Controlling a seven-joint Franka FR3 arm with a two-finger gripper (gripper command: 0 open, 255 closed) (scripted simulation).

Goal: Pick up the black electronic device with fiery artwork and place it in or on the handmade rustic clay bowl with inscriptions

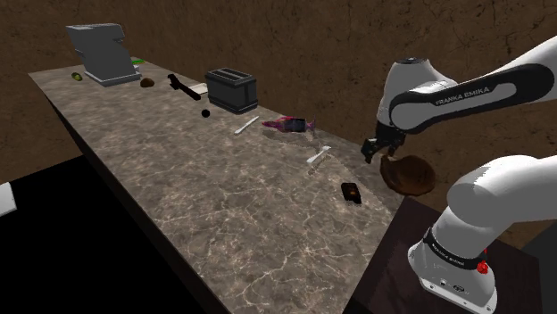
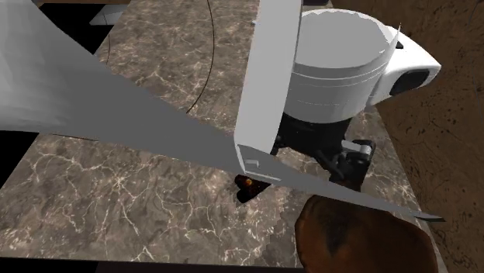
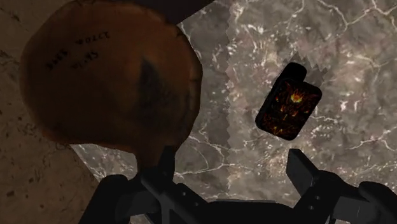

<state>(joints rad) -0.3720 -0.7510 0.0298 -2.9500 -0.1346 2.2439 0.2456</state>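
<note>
**Open gripper (image 3: 235, 175) above the marble counter (image 1: 223, 205), holding nothing.**
The two black fingers (image 3: 167, 170) stood wide apart, and only bare counter showed in the gap between them. In the shoulder view the gripper hung just over the brown clay bowl (image 1: 409, 174), at about that bowl's ten o'clock. The bowl carried dark lettering on its surface. The black device (image 1: 351, 191), marked with fiery orange artwork, lay flat on the counter at about the bowl's eight o'clock, near it but apart from it and untouched by the fingers. Farther off, toward the device's eleven o'clock, lay a small white object (image 1: 319, 158), then a red-and-purple item (image 1: 290, 124), then a dark toaster (image 1: 232, 89). Farthest of all stood a grey block (image 1: 101, 53).
</note>
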